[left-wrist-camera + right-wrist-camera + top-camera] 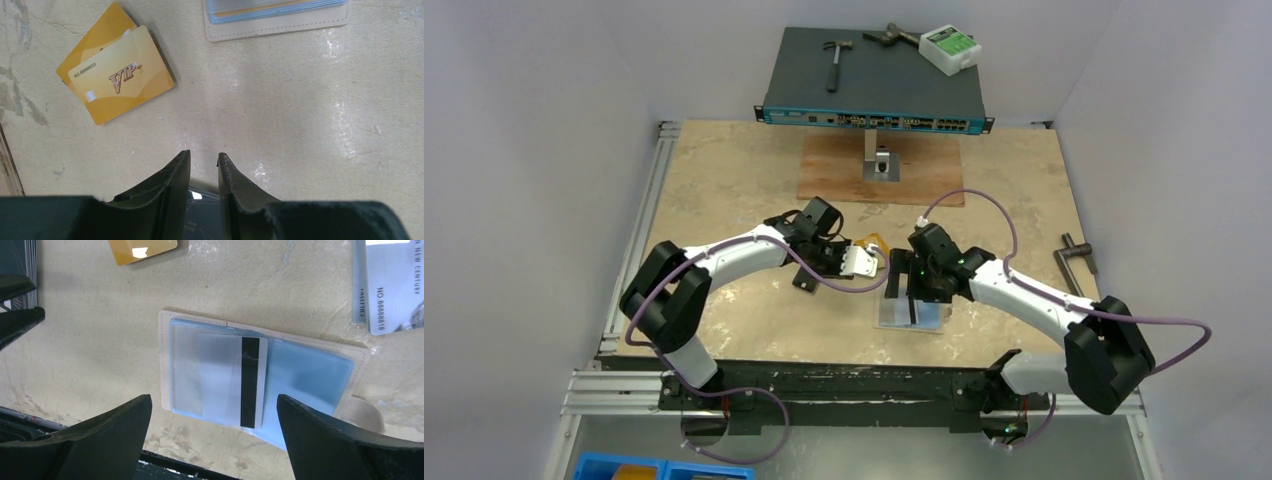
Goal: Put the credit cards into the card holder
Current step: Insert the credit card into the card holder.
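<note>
The beige card holder (911, 315) lies open, with bluish pockets (320, 370). A silver-grey card with a black stripe (250, 380) sits partly under its clear left pocket. My right gripper (214, 399) hangs open and empty just above it (911, 290). My left gripper (856, 262) is to the holder's left, with narrow-set fingers (204, 156) empty above the black card (202, 212), which lies on the table. Two orange-yellow cards (122, 75) overlap on the table ahead of it. More silver-grey cards (392, 285) lie beside the holder. The holder's edge (280, 22) shows in the left wrist view.
At the back are a network switch (874, 85) carrying a hammer (836, 60) and a white box (951, 48), and a brown board (834, 180) with a metal bracket (881, 160). A metal tool (1079, 262) lies at right. The table's front rail (165, 465) is close to the holder.
</note>
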Robot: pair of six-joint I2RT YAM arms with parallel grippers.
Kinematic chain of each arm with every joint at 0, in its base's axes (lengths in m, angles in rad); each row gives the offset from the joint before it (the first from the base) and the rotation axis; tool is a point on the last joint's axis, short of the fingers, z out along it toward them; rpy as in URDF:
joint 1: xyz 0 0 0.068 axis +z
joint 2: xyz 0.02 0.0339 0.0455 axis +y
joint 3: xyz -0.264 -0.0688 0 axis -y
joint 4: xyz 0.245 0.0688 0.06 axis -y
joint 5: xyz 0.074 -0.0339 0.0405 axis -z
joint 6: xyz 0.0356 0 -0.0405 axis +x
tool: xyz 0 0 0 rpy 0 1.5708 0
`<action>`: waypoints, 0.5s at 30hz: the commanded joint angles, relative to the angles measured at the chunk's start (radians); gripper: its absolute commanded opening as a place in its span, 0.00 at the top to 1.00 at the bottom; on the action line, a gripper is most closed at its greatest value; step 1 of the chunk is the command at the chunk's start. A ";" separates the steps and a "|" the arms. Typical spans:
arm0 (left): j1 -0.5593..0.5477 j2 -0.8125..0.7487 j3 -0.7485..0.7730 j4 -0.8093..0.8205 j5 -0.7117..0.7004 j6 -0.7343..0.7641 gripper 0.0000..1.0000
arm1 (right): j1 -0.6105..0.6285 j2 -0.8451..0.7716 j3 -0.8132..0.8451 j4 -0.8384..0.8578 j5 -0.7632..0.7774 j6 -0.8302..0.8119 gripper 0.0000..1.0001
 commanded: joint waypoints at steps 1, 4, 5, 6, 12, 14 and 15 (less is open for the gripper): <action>0.019 -0.048 0.023 0.013 0.040 -0.029 0.74 | 0.004 -0.041 0.056 -0.124 0.092 0.001 0.07; 0.018 -0.054 0.011 0.023 0.040 -0.022 0.74 | 0.005 -0.060 0.022 -0.117 0.093 0.017 0.26; 0.016 -0.056 0.007 0.029 0.044 -0.020 0.74 | 0.005 -0.067 0.011 -0.110 0.089 0.024 0.38; 0.013 -0.056 0.003 0.034 0.048 -0.015 0.74 | 0.005 -0.074 -0.003 -0.098 0.075 0.031 0.51; -0.107 -0.040 -0.029 0.079 -0.012 0.058 0.74 | 0.005 -0.086 -0.066 -0.066 0.085 0.084 0.88; -0.154 -0.026 -0.025 0.084 -0.025 0.074 0.74 | 0.005 -0.081 -0.087 -0.060 0.088 0.091 0.93; -0.176 -0.019 -0.017 0.083 -0.028 0.078 0.74 | 0.004 -0.082 -0.101 -0.051 0.086 0.095 0.94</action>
